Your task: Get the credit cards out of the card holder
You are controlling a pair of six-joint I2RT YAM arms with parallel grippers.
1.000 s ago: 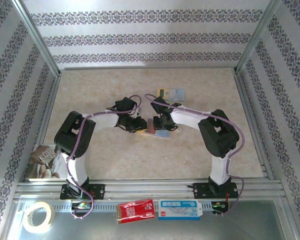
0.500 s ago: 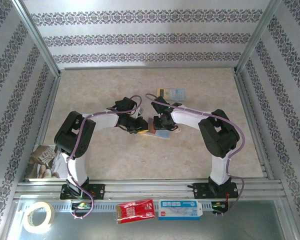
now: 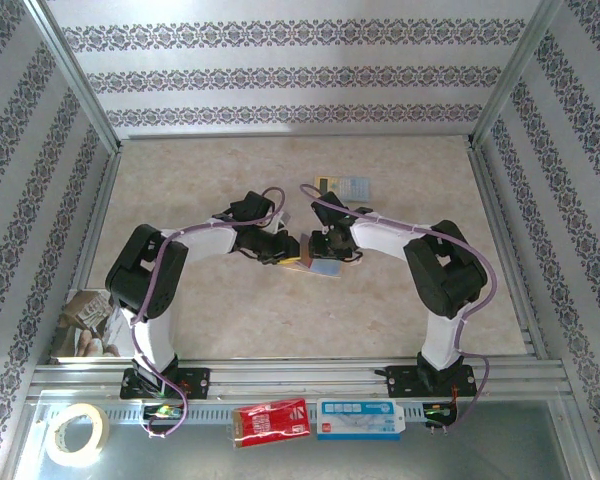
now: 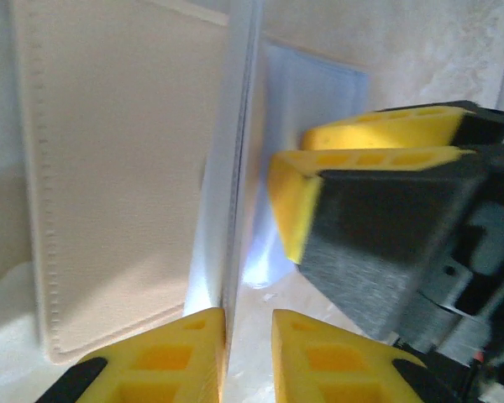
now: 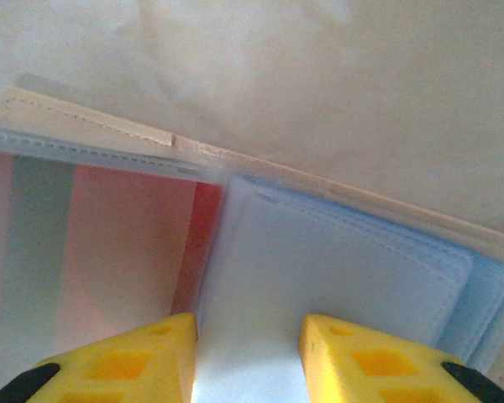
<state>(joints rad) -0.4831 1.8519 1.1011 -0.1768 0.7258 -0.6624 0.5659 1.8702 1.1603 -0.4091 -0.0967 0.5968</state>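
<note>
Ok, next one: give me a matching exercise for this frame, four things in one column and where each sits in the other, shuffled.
Things:
1. card holder
2. tape roll
3. red packet
4. yellow-and-blue flat device

Places:
A. near ledge, left corner
B. far part of the table
C. middle of the table
D. near ledge, beside the white-and-blue box

Pairs: 1-C, 2-A, 3-D, 4-B.
</note>
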